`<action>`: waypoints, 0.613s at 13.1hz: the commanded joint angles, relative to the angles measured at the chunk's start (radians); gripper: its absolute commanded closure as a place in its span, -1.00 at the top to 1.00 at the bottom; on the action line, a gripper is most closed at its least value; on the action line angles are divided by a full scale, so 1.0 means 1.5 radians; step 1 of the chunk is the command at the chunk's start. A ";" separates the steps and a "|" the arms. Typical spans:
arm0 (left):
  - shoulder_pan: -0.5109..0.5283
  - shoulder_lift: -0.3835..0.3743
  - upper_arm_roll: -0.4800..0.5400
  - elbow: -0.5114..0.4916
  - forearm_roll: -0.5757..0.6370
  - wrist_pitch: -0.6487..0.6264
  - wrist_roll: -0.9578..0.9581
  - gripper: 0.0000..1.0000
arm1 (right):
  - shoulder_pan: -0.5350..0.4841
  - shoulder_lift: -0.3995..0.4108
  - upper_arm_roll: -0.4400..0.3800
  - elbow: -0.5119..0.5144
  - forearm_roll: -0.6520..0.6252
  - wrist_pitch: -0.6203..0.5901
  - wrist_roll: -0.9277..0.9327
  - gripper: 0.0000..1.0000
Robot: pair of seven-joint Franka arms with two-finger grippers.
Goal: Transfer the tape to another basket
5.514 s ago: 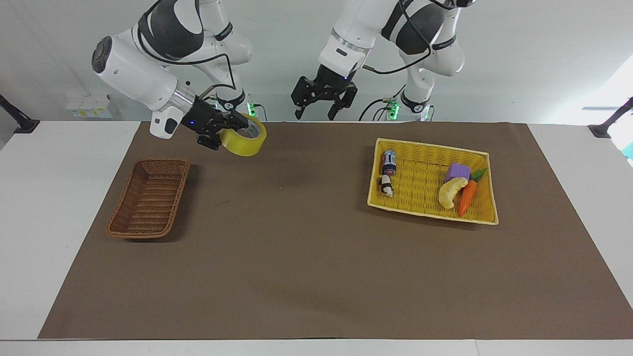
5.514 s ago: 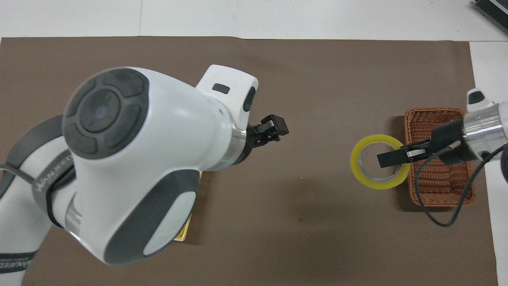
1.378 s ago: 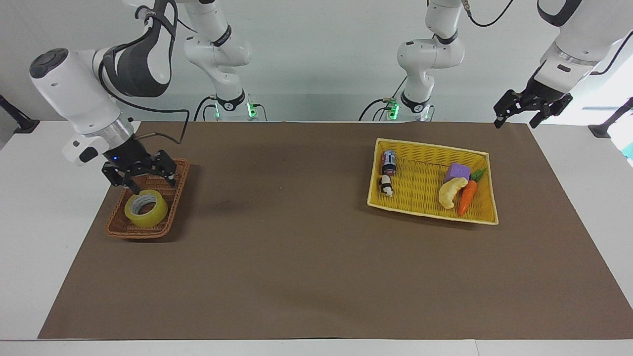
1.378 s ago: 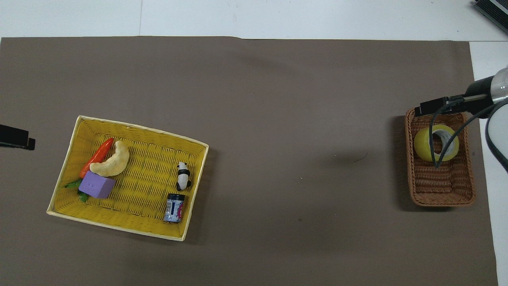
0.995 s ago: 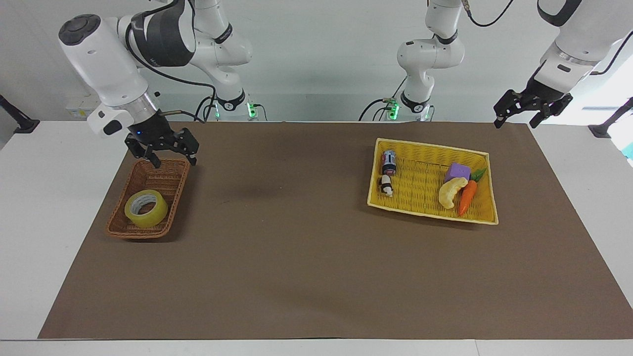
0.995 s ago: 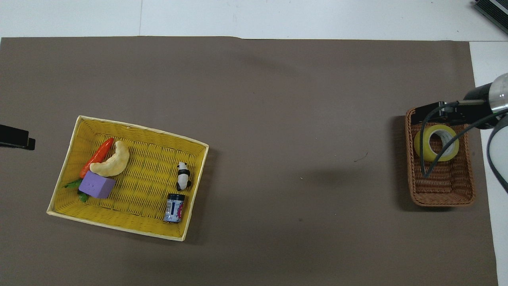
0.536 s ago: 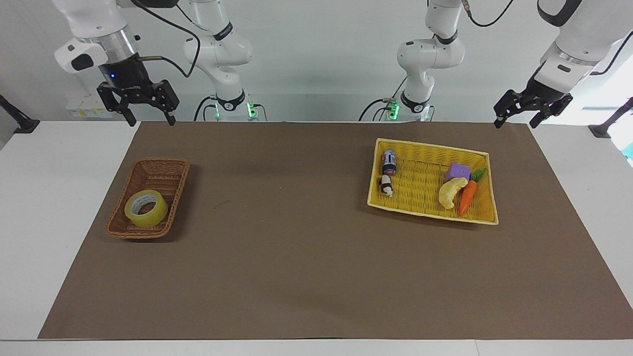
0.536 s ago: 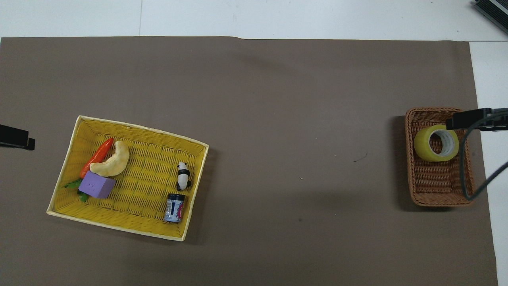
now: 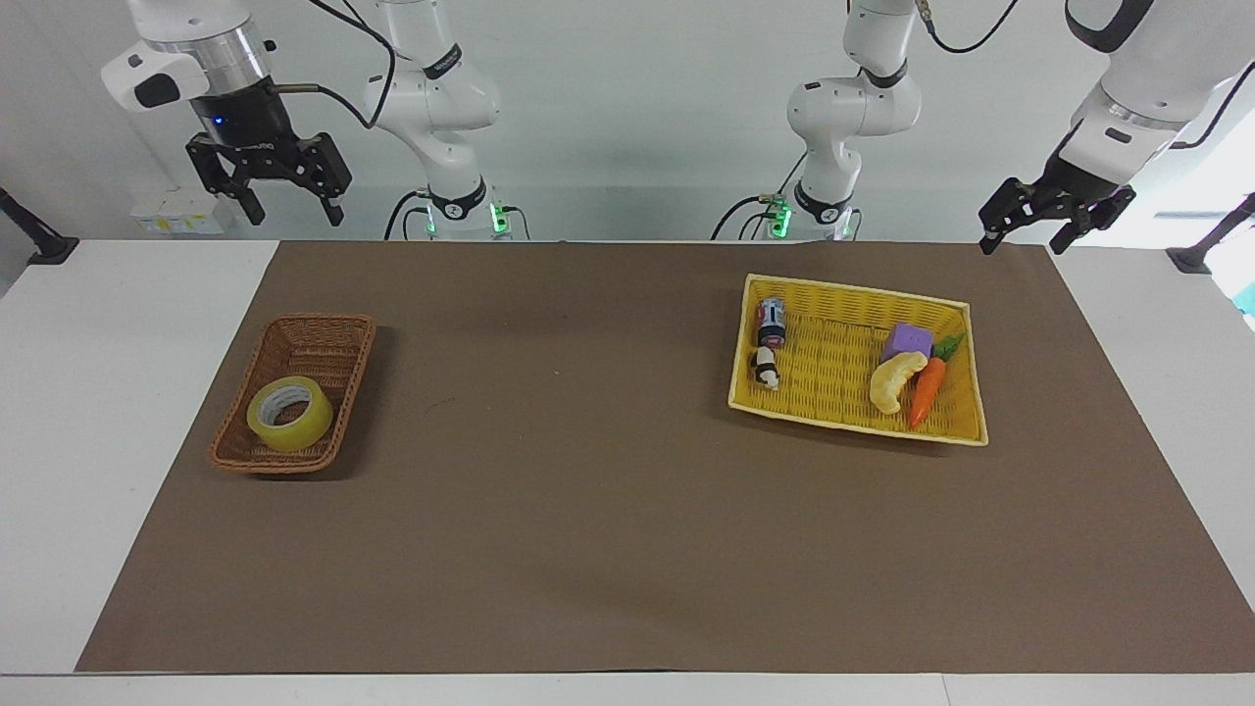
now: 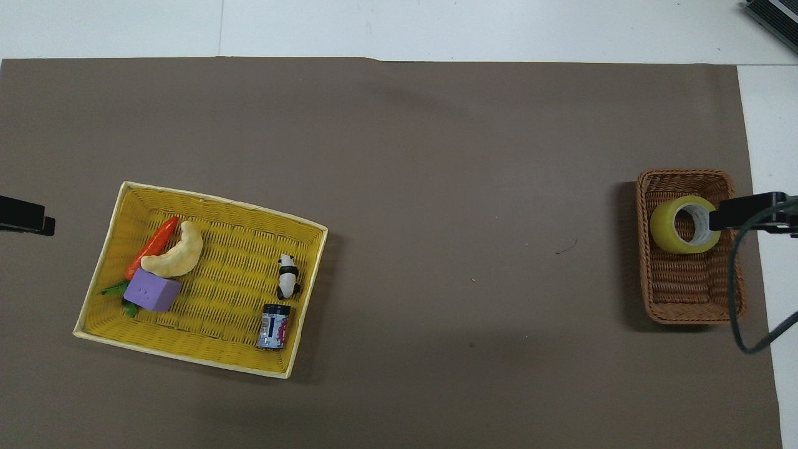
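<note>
The yellowish tape roll (image 9: 289, 414) lies flat in the brown wicker basket (image 9: 306, 345), in the half farther from the robots; it also shows in the overhead view (image 10: 684, 224), inside the basket (image 10: 686, 290). My right gripper (image 9: 294, 210) is open and empty, raised high over the table, well above the basket. One of its fingers (image 10: 742, 214) shows in the overhead view. My left gripper (image 9: 1023, 241) is open and empty, waiting high up near the yellow basket's outer end.
A bright yellow flat basket (image 9: 851, 289) toward the left arm's end holds a banana toy (image 9: 894, 380), a carrot (image 9: 927, 389), a purple block (image 9: 908, 341), a panda figure (image 9: 764, 368) and a small can (image 9: 771, 323). A brown mat (image 9: 588, 490) covers the table.
My right gripper carried the tape to the brown basket, let it go there, then rose. The left arm swung out to its end and stays.
</note>
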 commanded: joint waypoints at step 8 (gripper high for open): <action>-0.001 -0.006 -0.001 0.002 0.014 -0.009 -0.006 1.00 | -0.007 -0.006 0.007 -0.026 -0.006 0.017 -0.015 1.00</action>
